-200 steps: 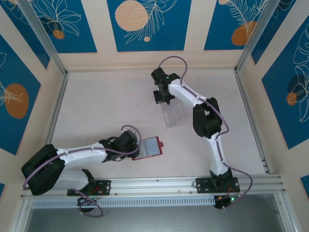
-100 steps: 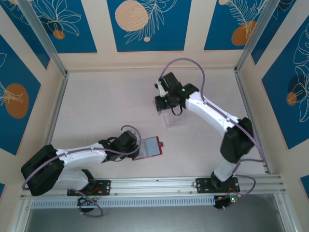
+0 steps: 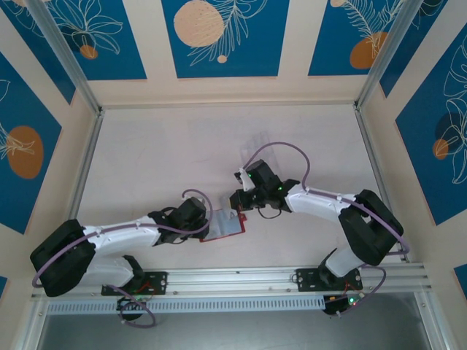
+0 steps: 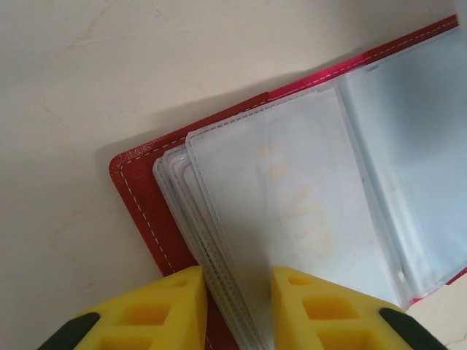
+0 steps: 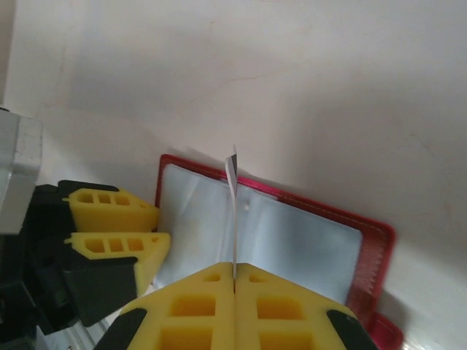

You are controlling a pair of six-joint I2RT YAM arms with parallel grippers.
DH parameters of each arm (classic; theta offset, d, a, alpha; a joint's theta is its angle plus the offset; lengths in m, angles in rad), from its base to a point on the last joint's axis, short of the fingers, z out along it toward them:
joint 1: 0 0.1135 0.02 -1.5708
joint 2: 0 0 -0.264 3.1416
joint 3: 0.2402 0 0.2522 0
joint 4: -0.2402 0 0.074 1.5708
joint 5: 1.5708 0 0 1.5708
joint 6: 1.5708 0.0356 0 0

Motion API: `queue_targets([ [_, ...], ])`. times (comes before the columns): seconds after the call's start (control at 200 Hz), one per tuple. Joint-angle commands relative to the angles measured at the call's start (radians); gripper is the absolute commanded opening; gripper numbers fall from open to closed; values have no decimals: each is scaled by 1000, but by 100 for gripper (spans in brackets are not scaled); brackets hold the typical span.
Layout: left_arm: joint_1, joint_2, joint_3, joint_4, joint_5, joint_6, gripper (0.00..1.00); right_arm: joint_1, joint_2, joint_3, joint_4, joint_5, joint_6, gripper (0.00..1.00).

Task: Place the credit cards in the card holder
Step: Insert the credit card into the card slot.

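The card holder (image 3: 228, 227) lies open on the table, a red cover (image 4: 139, 197) with clear sleeves (image 4: 292, 197) fanned up. My left gripper (image 3: 206, 222) is at its left edge, its jaws (image 4: 237, 281) narrowed round the sleeve stack. My right gripper (image 3: 238, 203) hovers just over the card holder (image 5: 368, 240), shut (image 5: 235, 268) on a thin pale credit card (image 5: 233, 208). The card is held edge-on and points down at the sleeves. The left gripper's yellow fingers (image 5: 117, 226) sit at the holder's left side.
A faint clear plastic tray (image 3: 260, 143) stands further back at mid-table. The metal rail (image 3: 233, 281) runs along the near edge, just behind both arm bases. Pale table surface (image 3: 146, 160) spreads to the left and back.
The right arm has swung from the clear tray at the back down to the card holder, carrying a card. The left gripper stayed at the holder and its jaws narrowed a little.
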State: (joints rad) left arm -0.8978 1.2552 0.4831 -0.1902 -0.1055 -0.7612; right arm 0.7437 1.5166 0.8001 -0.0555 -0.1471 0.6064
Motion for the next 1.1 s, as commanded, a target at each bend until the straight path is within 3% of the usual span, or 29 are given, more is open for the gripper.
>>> queue_targets([
  [0.0,2,14,-41,-107,-2,0,25,32,18,-28,174,-20,69,0],
  [0.34,2,24,-40,-111,0,3,23,90,90,-82,288,58,120,0],
  [1.095,2,33,-34,-112,3,3,23,95,12,-189,356,148,163,0],
])
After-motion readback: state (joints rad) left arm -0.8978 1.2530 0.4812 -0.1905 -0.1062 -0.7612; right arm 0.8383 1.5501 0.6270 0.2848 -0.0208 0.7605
